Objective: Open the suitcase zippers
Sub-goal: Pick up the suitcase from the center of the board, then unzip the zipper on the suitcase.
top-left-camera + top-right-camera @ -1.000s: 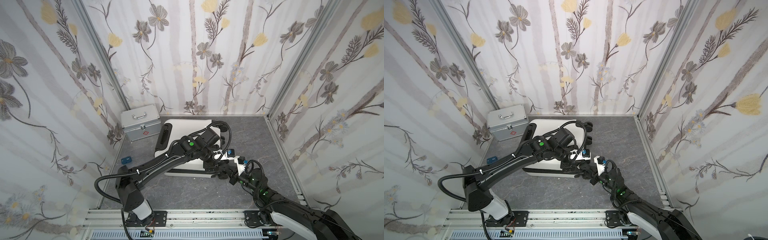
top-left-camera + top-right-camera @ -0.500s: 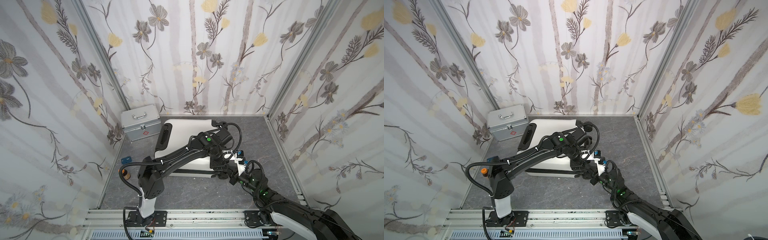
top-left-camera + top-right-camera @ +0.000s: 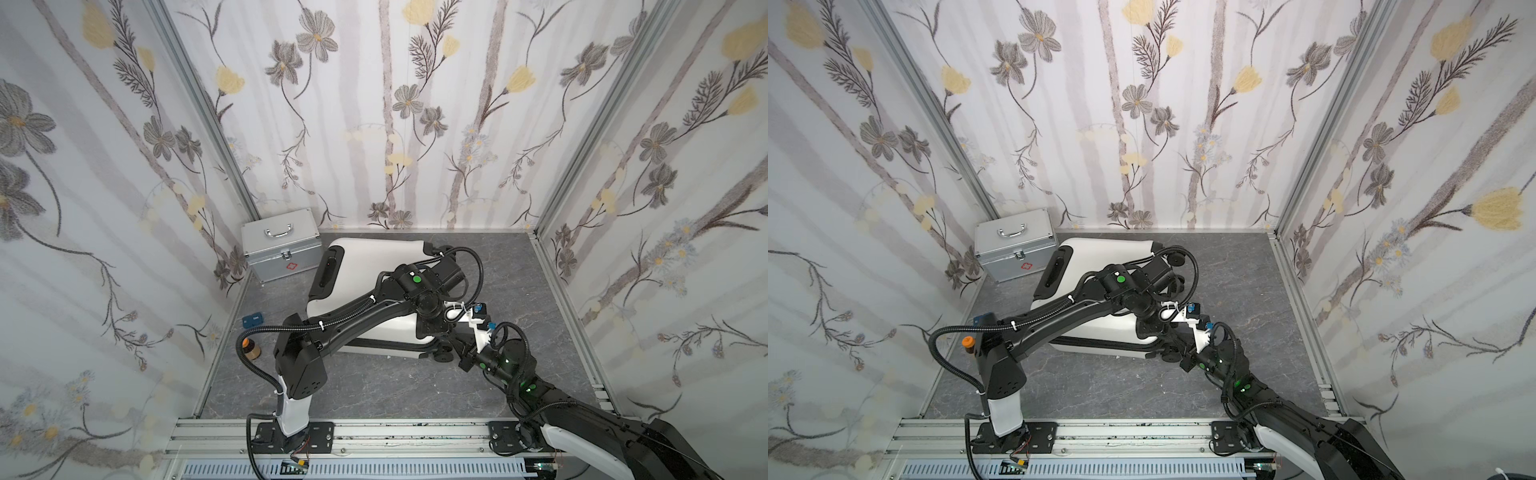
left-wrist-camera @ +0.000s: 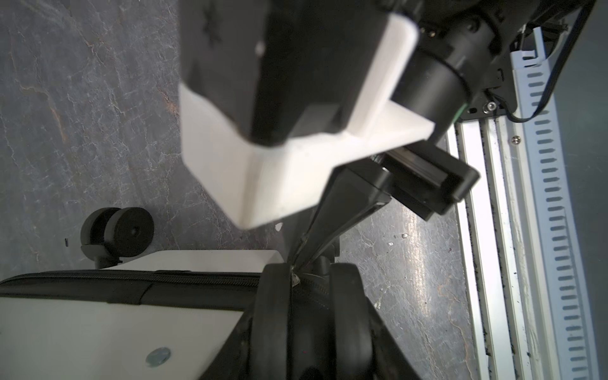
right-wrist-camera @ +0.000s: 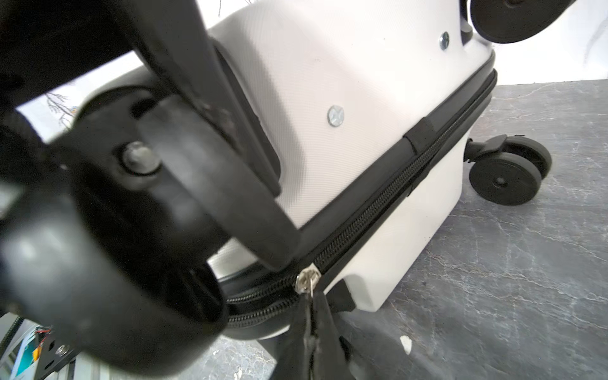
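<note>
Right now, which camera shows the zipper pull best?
Right wrist view: the zipper pull sits close and sharp in the shut jaws of the right gripper. Left wrist shows a glint; in both top views arms hide it.

One white suitcase (image 3: 365, 266), one silver case (image 3: 282, 249), two robot arms (image 3: 353, 316), one small blue object (image 3: 252, 320), one orange-capped object (image 3: 250, 348).

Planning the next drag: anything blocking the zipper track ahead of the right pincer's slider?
Nothing visible on the closed zippers ahead, up to the wheel. The left pincer is closed around a suitcase wheel right beside the slider.
</note>
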`<action>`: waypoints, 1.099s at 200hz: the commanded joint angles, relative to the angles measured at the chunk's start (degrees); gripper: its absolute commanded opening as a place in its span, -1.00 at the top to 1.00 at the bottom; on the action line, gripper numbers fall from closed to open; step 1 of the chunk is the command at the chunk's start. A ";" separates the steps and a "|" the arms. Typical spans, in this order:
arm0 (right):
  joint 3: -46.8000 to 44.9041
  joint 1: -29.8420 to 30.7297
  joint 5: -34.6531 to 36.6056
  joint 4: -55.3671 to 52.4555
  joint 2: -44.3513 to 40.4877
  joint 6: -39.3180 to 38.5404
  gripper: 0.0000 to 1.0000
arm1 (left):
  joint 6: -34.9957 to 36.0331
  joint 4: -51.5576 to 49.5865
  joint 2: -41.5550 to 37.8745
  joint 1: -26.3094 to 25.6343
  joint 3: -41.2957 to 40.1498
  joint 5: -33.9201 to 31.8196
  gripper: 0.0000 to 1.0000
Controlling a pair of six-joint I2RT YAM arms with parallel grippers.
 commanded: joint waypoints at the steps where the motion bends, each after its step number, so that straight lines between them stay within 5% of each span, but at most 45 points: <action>1: -0.18 -0.62 5.38 0.24 -0.15 0.66 1.00 | 2.04 -6.23 -4.79 0.10 -2.25 4.26 0.71; 110: 6.53 -10.01 1.78 11.71 14.81 2.91 1.00 | 2.55 1.16 -28.49 0.06 -20.62 19.19 0.85; 220: 25.96 -21.16 -14.13 14.53 36.37 5.12 1.00 | 0.52 6.34 -38.80 -2.06 -28.59 17.80 0.89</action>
